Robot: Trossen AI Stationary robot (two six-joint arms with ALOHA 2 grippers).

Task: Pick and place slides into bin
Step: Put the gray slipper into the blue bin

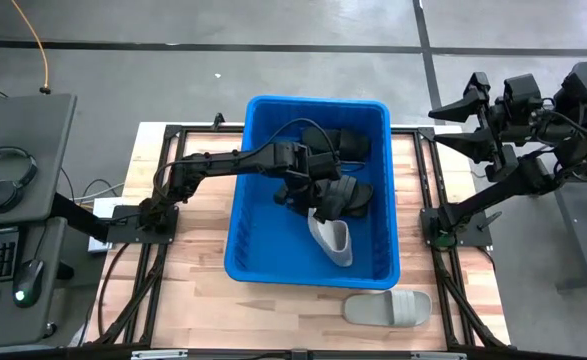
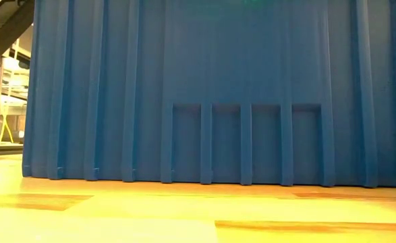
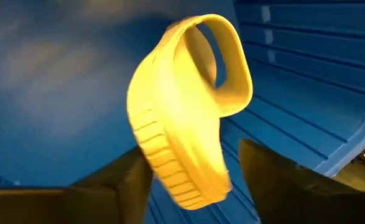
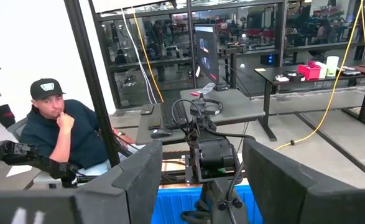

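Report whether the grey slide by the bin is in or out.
Out. The grey slide lies flat on the table, just outside the bin.

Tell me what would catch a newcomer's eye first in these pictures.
The big blue bin in the middle of the wooden table dominates, with black slides piled inside. The left gripper reaches into it, a light slide just below its open fingers. One more pale slide lies on the table beside the bin's near right corner.
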